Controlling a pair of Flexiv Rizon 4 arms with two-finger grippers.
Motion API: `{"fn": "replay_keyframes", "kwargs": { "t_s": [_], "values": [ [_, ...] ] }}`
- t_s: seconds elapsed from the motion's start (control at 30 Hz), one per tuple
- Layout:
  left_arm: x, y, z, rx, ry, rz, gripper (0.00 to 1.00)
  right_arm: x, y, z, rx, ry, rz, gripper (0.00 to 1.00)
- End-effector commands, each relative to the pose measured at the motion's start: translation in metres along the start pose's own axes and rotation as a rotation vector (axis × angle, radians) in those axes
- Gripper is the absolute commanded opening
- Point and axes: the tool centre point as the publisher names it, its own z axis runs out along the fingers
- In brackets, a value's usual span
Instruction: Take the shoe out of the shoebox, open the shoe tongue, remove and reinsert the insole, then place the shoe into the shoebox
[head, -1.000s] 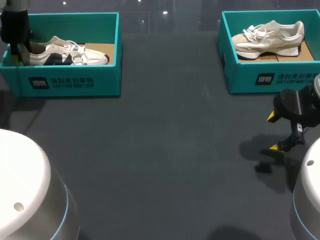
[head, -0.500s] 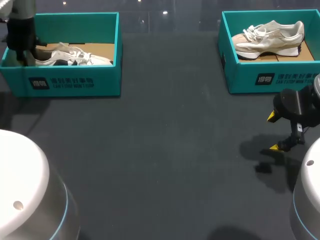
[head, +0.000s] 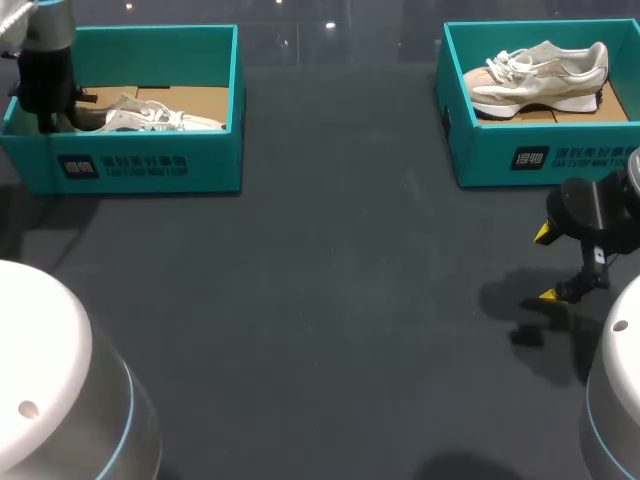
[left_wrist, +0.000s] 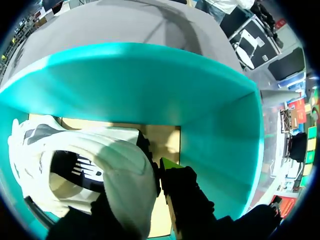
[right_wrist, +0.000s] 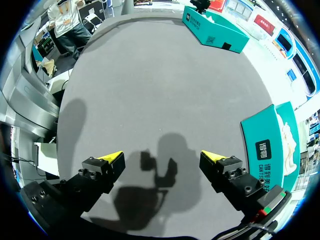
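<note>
Plainly, the shoe (head: 150, 117) lay inside the left shoebox (head: 140, 165), its heel pinched between the left fingers (left_wrist: 175, 175). Lifting it out well would likely need a firm hold and a straight rise, with the toe kept off the walls. Across the counter (head: 330, 280), the right fingers (right_wrist: 107, 162) hung spread and empty near the other box (head: 530, 155), which held a second shoe (head: 540, 75). Neither stood in the way.
</note>
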Motion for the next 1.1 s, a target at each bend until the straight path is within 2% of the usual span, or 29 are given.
{"fn": "replay_keyframes", "kwargs": {
  "t_s": [0.03, 0.1, 0.13, 0.2, 0.3, 0.43, 0.53, 0.63, 0.67, 0.8, 0.9, 1.1],
  "values": [
    [-0.002, 0.001, 0.005, 0.003, 0.005, 0.007, 0.00, 0.002, 0.000, -0.001, 0.002, -0.003, 0.000, 1.00],
    [-0.002, 0.001, 0.006, 0.003, 0.006, 0.008, 0.02, 0.002, 0.000, -0.001, 0.002, -0.003, 0.000, 1.00],
    [-0.003, 0.001, 0.006, 0.003, 0.005, 0.011, 0.12, 0.002, 0.000, -0.001, 0.002, -0.003, 0.000, 1.00],
    [-0.003, 0.000, 0.005, 0.003, 0.003, 0.011, 0.20, 0.002, 0.000, -0.001, 0.002, -0.003, 0.000, 1.00],
    [-0.004, 0.000, 0.005, 0.000, 0.001, 0.012, 0.25, 0.002, 0.000, -0.001, 0.002, -0.003, 0.000, 1.00],
    [-0.004, 0.000, 0.005, -0.002, 0.002, 0.015, 0.38, 0.002, 0.000, -0.001, 0.002, -0.003, 0.000, 1.00],
    [-0.004, 0.000, 0.004, -0.006, -0.001, 0.016, 0.42, 0.002, 0.000, -0.001, 0.002, -0.003, 0.000, 1.00],
    [-0.003, 0.001, 0.000, -0.011, -0.009, 0.014, 0.53, 0.002, 0.000, -0.001, 0.002, -0.003, 0.000, 1.00],
    [-0.003, 0.000, -0.001, -0.014, -0.014, 0.013, 0.68, 0.002, 0.000, -0.001, 0.002, -0.003, 0.000, 1.00],
    [-0.003, 0.001, -0.011, -0.023, -0.033, 0.010, 0.75, 0.002, 0.000, -0.001, 0.002, -0.003, 0.000, 1.00],
    [-0.002, 0.001, -0.019, -0.032, -0.048, 0.009, 0.87, 0.002, 0.000, -0.001, 0.002, -0.003, 0.000, 1.00],
    [0.000, 0.000, -0.045, -0.059, -0.097, 0.001, 0.99, 0.002, 0.000, -0.001, 0.002, -0.003, 0.000, 1.00]
  ]
}}
